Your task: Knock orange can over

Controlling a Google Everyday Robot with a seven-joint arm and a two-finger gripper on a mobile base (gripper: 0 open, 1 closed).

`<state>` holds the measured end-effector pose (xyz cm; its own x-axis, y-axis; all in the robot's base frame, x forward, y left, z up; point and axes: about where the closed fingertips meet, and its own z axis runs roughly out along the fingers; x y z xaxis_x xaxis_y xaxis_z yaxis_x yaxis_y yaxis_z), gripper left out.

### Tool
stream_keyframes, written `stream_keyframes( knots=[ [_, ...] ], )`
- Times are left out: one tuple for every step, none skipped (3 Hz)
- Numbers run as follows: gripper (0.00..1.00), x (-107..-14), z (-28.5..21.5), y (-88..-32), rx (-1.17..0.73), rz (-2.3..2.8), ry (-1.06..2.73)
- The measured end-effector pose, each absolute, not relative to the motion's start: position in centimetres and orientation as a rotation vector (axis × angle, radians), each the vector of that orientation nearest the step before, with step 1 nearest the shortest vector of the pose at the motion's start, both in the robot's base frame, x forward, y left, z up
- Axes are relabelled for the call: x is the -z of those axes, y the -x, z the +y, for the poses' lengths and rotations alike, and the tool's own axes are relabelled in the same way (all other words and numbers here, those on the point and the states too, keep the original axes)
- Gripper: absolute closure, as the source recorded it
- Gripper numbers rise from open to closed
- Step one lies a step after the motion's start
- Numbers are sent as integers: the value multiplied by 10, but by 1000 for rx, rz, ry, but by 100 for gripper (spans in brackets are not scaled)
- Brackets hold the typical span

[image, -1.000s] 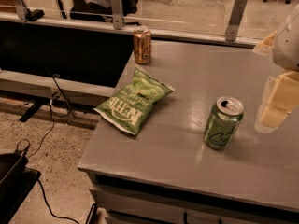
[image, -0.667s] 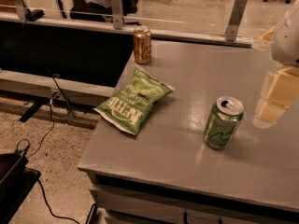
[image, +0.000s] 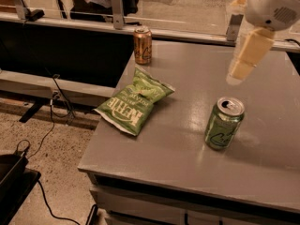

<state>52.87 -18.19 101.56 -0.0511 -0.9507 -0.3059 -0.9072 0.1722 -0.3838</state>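
Pincer (image: 240, 71): cream-coloured, hangs off the white arm above the right-centre of the flat grey bench (image: 178, 144), not touching it. Can't tell how far it's open; nothing visibly in it.

Nearest item is the green aluminium drink can (image: 224, 123), upright with its tab opened, on the bench just below and nearer the camera than the pincer.

Small orange-copper drink can with silver top (image: 142, 45): upright at the far left corner of the bench, close to both the far edge and the left edge, well apart from the pincer. Bare bench top runs between the two.

Green crinkled chip bag (image: 136, 101) lies flat near the left edge, between the orange can and the front edge.
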Motion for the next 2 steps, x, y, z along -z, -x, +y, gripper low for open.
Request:
stream_keyframes(
  knots=[
    [0, -1019, -165, -582, 55, 1880, 1698],
    [0, -1019, -165, -582, 55, 1880, 1698]
  ],
)
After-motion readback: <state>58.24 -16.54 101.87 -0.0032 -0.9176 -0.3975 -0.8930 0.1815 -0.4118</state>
